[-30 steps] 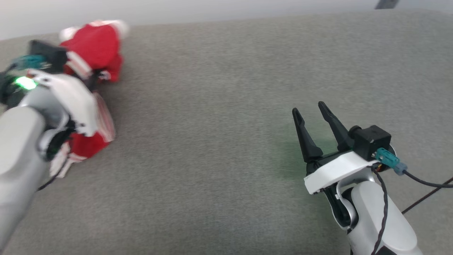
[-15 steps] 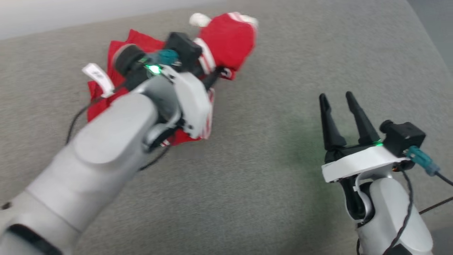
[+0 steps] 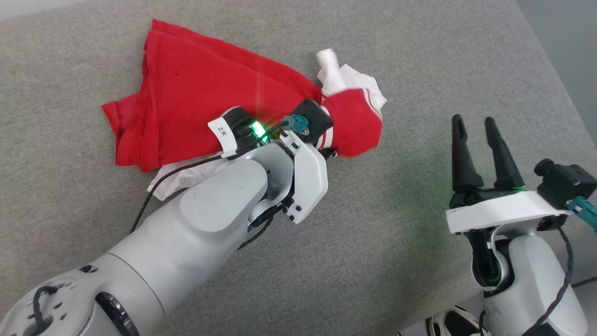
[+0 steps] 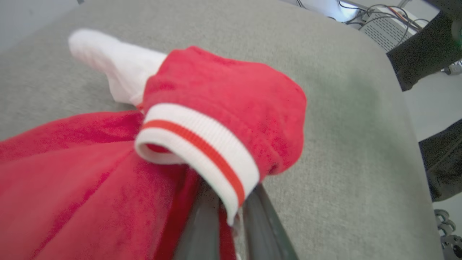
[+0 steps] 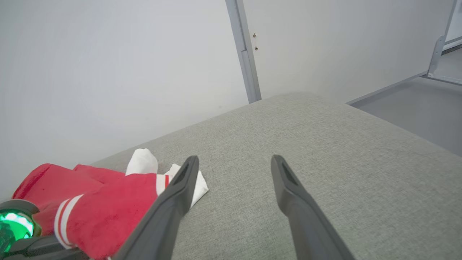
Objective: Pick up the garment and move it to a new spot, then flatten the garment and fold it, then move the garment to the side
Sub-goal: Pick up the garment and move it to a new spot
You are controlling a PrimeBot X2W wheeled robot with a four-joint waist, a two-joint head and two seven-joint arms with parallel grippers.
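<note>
The garment (image 3: 200, 93) is bright red with white parts and lies crumpled on the grey cushion. In the left wrist view my left gripper (image 4: 231, 216) is shut on its white cuff with a red stripe (image 4: 202, 144), holding a red sleeve end (image 3: 354, 126) low at the cushion. In the head view the wrist camera hides those fingertips. My right gripper (image 3: 473, 123) stands open to the right of the sleeve end, apart from it, with nothing between its fingers. The right wrist view shows that same gripper (image 5: 234, 162) over bare cushion, with the garment (image 5: 104, 213) at its lower left.
The grey cushion (image 3: 419, 56) ends at a rounded edge on the right, with floor (image 3: 559, 37) beyond. A white wall and a grey door frame (image 5: 245, 54) stand behind it. Cables and equipment (image 4: 379, 21) lie past the far edge.
The head camera has swung, so the garment now sits near the view's middle. My left gripper keeps its hold and the sleeve end is nearer the right gripper, which stays open.
</note>
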